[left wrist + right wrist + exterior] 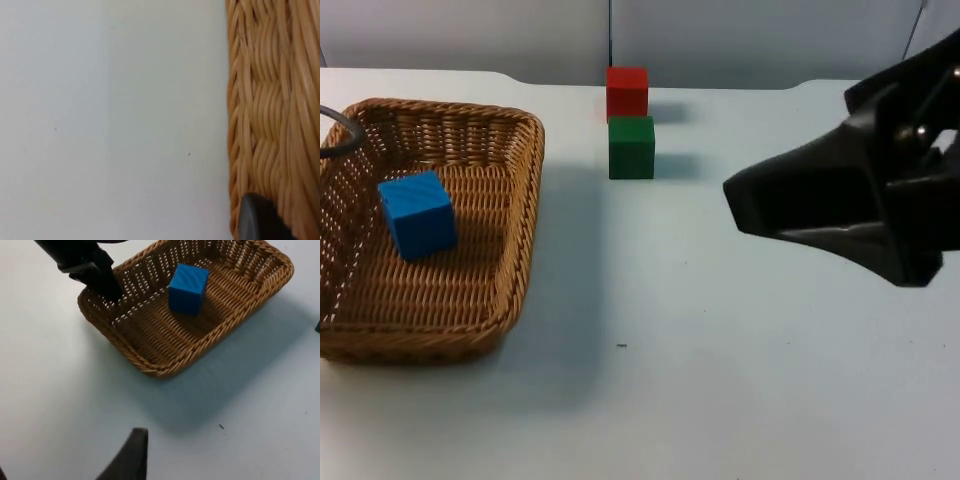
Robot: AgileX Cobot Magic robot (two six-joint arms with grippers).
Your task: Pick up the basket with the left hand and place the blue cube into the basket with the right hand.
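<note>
A woven wicker basket [528, 190] sits at the table's left and casts a wide shadow to its right. A blue cube [417, 214] lies inside it, tilted a little, nearer the left wall. In the right wrist view my left gripper [106, 286] is shut on the basket's [165, 371] far rim, with the blue cube [188, 282] beside it. The left wrist view looks along the basket's weave [270, 100] past one fingertip [260, 220]. My right gripper [750, 210] hangs open and empty over the table's right side, well away from the basket.
A red cube [627, 92] stands at the back centre of the white table, with a green cube [631, 147] just in front of it, touching or nearly so. Both are between the basket and the right arm. The grey wall closes off the back.
</note>
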